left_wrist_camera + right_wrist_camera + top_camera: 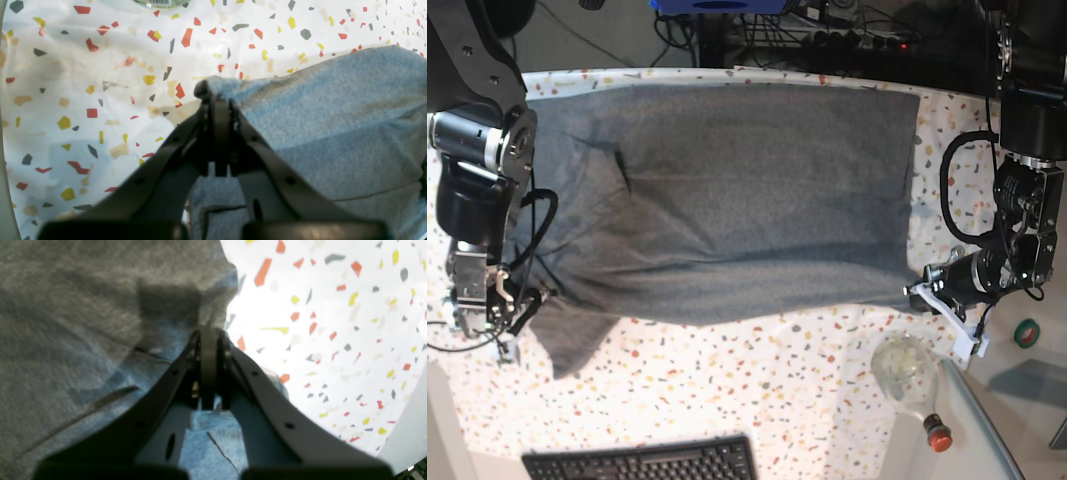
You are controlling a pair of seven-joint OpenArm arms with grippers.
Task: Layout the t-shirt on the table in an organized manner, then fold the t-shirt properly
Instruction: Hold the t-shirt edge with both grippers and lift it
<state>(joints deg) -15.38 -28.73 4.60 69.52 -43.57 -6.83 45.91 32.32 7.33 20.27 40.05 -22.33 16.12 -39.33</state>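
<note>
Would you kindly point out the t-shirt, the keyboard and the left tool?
t-shirt [747, 190]: base view, middle of the spread grey body.
keyboard [642, 462]: base view, key rows at the bottom edge.
left tool [208, 89]: left wrist view, closed tips pinching fabric.

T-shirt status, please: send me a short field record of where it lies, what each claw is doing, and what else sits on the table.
garment: t-shirt, grey, spread sideways across the table
layout: body mostly flat; one sleeve sticks out toward the near edge on the base view's left
left claw: left claw shut on the t-shirt's corner edge
right claw: right claw shut on the t-shirt's edge near the sleeve
fold: not yet started
other items: keyboard at the near edge; clear bottle with red cap close to the left claw
</note>
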